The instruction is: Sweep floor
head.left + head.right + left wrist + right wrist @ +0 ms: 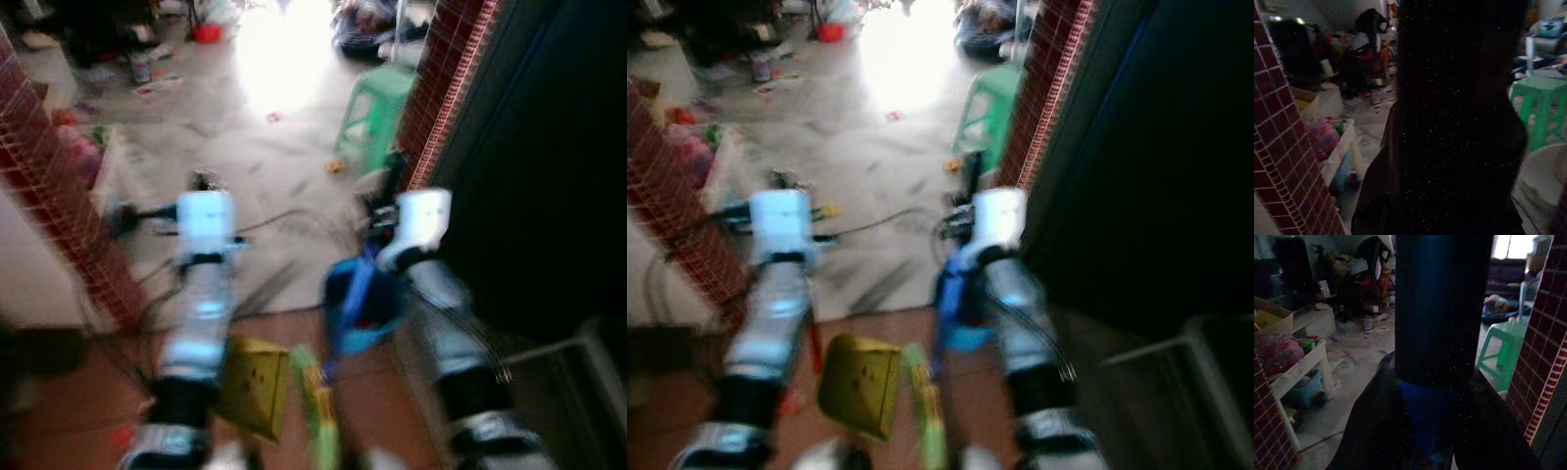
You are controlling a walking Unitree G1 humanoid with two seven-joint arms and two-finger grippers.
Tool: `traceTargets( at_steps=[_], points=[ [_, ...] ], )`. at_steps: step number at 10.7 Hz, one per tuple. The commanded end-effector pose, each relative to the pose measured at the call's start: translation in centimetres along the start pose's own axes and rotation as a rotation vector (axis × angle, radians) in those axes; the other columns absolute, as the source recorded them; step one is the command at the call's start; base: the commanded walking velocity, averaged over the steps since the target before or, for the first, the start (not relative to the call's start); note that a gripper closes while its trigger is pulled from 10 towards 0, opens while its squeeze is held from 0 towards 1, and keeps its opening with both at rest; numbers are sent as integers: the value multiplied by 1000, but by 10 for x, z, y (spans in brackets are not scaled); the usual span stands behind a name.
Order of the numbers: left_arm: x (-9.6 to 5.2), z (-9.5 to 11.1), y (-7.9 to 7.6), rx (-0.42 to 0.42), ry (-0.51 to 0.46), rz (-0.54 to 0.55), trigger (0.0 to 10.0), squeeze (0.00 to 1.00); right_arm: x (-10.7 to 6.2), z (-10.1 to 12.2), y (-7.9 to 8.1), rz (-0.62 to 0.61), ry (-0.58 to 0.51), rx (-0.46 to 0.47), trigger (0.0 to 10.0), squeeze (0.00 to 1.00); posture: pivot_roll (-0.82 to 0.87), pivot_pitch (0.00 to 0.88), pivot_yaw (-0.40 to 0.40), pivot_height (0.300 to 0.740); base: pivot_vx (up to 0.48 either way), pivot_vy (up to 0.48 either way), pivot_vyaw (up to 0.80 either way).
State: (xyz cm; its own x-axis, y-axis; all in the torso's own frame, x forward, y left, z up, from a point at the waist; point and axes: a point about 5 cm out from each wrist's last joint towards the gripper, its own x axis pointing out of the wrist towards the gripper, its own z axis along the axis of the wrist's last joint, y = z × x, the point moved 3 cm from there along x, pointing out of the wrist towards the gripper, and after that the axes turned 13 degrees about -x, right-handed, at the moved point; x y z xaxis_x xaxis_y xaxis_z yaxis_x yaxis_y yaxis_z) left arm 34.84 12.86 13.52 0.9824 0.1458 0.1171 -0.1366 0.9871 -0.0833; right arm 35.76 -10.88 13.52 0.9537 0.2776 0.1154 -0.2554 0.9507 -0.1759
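While the head views are blurred by motion, a blue handle (1437, 328) is seen running close along the right tool (965, 181), apparently gripped, though the finger gap cannot be told. The left tool (201, 181) is raised beside it; its state cannot be told either. For a good sweep, the littered grey floor (255, 157) ahead should be approached slowly, the green stool (377, 113) avoided. The handle's lower end is hard to make out.

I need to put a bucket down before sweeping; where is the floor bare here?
Bare: the pale tiled floor between the red brick-tiled pillar and the green plastic stool. Crowded: the far edge with scattered litter, and the reddish floor at the robot's feet with the yellow dustpan.
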Motion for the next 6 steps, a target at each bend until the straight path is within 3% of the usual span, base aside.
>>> traceTargets(
  at_steps=[1,4,6],
  points=[
    [5,16,4,1,-57,3,10000,0,5,11,0,4,-35,-17,10000,0,11,21,-58,740,0,480,0],
    [2,16,0,1,-54,-12,10000,0,5,11,1,1,-38,-17,10000,0,9,6,-55,740,0,480,0],
    [3,22,-4,12,-77,-44,10000,0,3,9,4,-4,-37,-13,10000,0,14,12,-47,740,0,0,0]
  ],
)
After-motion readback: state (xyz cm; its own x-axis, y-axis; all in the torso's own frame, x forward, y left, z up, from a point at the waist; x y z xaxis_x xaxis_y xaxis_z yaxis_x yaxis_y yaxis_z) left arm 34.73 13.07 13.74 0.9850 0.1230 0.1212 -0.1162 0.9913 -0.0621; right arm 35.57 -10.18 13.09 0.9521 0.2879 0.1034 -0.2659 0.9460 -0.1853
